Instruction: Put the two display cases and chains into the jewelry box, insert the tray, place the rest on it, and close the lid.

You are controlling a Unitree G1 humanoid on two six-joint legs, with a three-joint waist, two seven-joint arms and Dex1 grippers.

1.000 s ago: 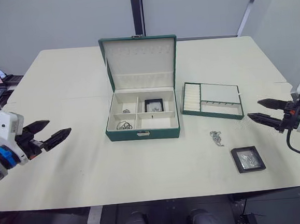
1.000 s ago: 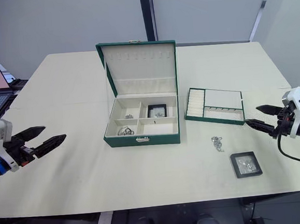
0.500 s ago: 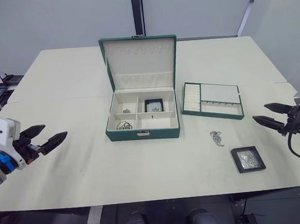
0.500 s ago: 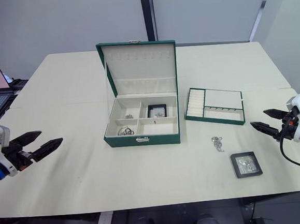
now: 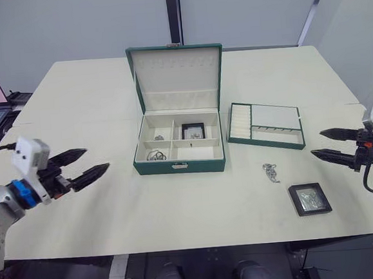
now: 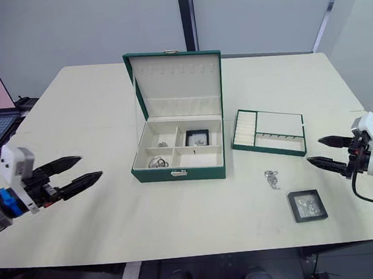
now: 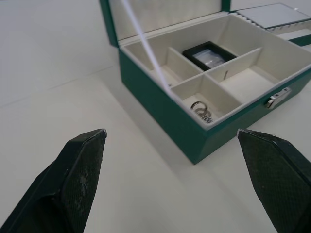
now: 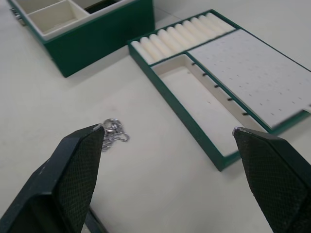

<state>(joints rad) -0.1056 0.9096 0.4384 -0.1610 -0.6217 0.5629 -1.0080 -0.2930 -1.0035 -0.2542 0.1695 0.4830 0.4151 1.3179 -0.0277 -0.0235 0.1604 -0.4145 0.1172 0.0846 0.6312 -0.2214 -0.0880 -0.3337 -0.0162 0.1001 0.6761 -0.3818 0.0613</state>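
Left claw (image 5: 90, 166) swung in toward the jewelry box (image 5: 178, 144), fingers spread, gripping nothing. Right claw (image 5: 326, 144) also spread, closer to the loose chain (image 5: 270, 171) and display case (image 5: 309, 198), both right of the box.

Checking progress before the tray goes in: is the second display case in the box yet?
No. It lies on the table, display case outside the jewelry box.

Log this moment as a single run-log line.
left gripper open, free | right gripper open, free | jewelry box open, one display case inside | second case, chain on table | tray out
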